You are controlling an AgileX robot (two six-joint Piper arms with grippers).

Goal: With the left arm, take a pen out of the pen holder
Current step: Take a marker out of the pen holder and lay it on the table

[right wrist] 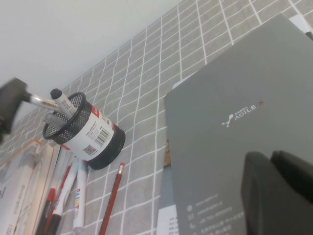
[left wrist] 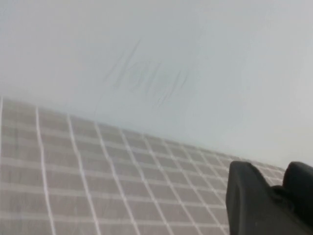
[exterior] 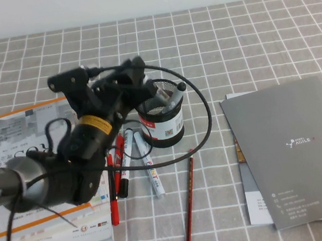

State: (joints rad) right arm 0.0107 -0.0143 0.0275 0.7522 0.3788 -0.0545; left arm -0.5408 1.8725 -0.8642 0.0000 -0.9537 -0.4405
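Observation:
A black mesh pen holder (exterior: 162,123) (right wrist: 90,134) stands mid-table with pens in it. My left gripper (exterior: 149,85) (left wrist: 279,183) hangs just over its rim, reaching in from the left, fingers pinched on the upper end of a silver pen (exterior: 161,92) (right wrist: 40,101) that still stands in the holder. A white marker with a black cap (exterior: 180,86) (right wrist: 56,93) leans out of the holder beside it. In the right wrist view my right gripper (right wrist: 272,159) hovers over the grey booklet, fingers together with nothing between them; the high view does not show it.
White markers (exterior: 149,163), red pens (exterior: 112,192) and a red pencil (exterior: 189,203) lie in front of the holder. Magazines (exterior: 10,146) lie under my left arm. A grey booklet (exterior: 292,150) (right wrist: 230,112) on papers covers the right side.

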